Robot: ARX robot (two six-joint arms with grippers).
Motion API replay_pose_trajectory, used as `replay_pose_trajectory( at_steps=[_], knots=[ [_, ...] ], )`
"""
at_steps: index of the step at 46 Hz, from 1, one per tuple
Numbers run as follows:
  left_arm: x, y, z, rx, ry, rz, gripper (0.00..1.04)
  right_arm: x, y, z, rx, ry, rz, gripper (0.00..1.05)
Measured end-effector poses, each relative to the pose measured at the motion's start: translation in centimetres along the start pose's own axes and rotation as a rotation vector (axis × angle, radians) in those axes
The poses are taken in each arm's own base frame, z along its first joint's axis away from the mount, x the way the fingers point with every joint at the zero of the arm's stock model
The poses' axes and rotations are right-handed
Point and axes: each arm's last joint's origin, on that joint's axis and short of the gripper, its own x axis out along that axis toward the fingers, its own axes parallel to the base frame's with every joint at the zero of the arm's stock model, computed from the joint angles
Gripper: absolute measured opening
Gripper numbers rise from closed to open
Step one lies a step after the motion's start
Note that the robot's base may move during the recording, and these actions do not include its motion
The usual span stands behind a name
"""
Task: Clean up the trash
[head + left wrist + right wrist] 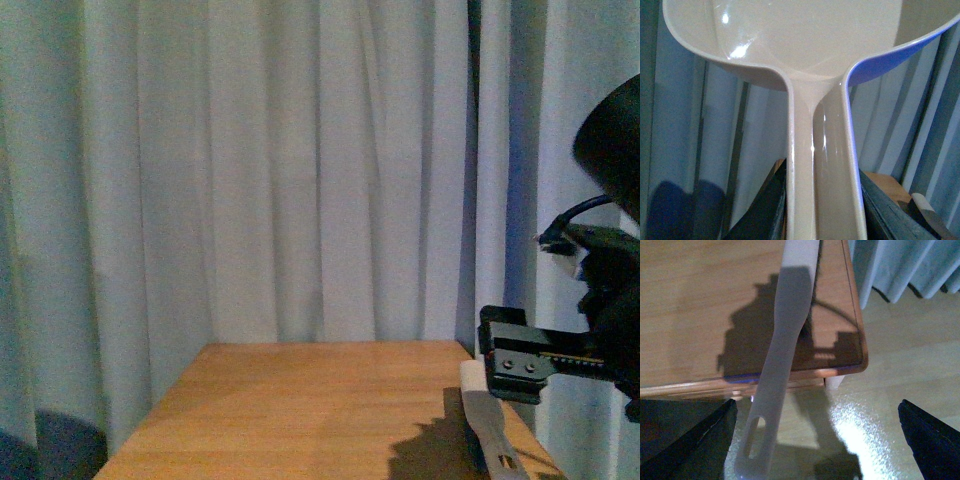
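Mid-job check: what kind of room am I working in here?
Likely a curtained-off indoor room or lab corner: pale floor-length curtains behind a wooden table, on a glossy pale floor.

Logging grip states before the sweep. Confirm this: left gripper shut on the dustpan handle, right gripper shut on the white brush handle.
Not quite. The right gripper is open: the right wrist view shows its fingers wide apart, clear of the white brush handle. The left gripper is shut on the dustpan handle, as stated.

Glossy plastic dustpan, smooth wooden table
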Motion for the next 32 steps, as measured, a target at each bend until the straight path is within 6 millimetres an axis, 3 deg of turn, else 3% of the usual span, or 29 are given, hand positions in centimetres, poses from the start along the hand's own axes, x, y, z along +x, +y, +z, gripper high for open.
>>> replay_pose_trajectory(
  at_steps=[14,32],
  knots=[
    [0.0,0.0,0.0,0.0,0.0,0.0,0.28,3.9,2.7,1.3,0.103,0.121,-0.041,0.97],
    [0.0,0.0,0.0,0.0,0.0,0.0,0.28,6.8,3.4,0.0,0.153,0.249,-0.099,0.97]
  ],
)
